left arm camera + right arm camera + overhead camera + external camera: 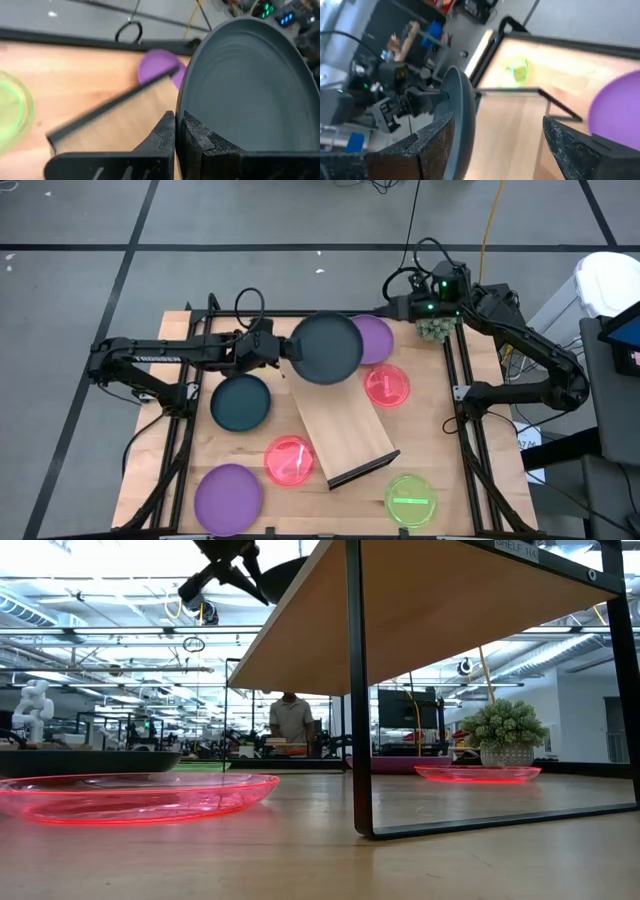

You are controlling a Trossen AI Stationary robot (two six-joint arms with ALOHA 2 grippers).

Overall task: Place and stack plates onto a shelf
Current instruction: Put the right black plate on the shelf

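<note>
My left gripper (278, 348) is shut on a large dark teal-black plate (326, 348), which hangs in the air over the far end of the light-wood shelf (342, 428). My right gripper (395, 307) is open and moves at the table's far right, beside a purple plate (378, 338) that the held plate partly covers. Flat on the table lie a second dark plate (240, 402), a second purple plate (228, 496), two pink-red plates (289, 460) (386, 385) and one green plate (410, 500). My left gripper (176, 131) pinches the dark plate's rim (186, 107) between its two fingers, at the plate's left edge. The fingers come in slanting downward from the table's left. The plate (285, 575) is lifted clear, above the shelf top.
The shelf lies slantwise across the table's middle, with its dark end rail (362, 471) toward the near right; the low view shows it standing on dark legs (357, 690). A small potted plant (434, 328) stands at the far right. A person (292, 720) stands far behind the table.
</note>
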